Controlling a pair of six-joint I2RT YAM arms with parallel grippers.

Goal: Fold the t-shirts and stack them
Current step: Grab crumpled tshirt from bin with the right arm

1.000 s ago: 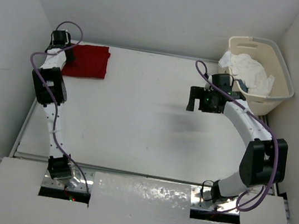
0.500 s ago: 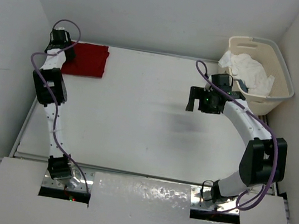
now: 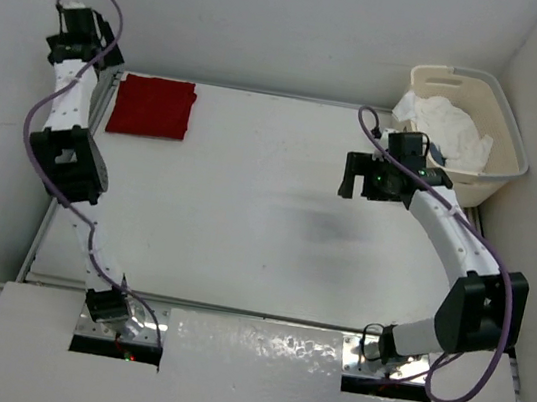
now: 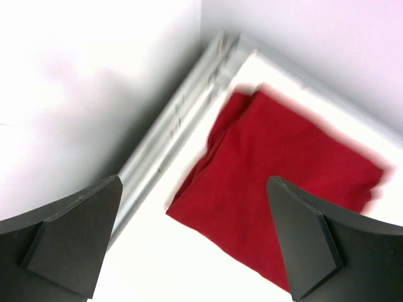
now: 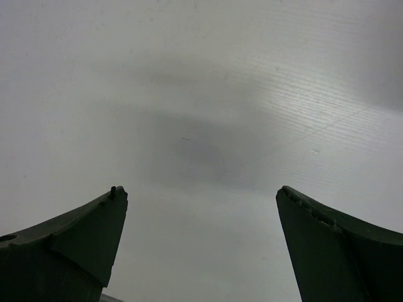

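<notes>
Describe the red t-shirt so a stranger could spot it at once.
Start at the white table and go to its far left corner. There lies the red t-shirt, folded into a flat rectangle. It is the only red thing; the white cloth sits bundled in the cream laundry basket.

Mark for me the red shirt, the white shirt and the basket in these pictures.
red shirt (image 3: pixel 152 107), top view, middle of the folded cloth.
white shirt (image 3: pixel 444 122), top view, middle of the crumpled cloth.
basket (image 3: pixel 477 91), top view, far inner wall.
</notes>
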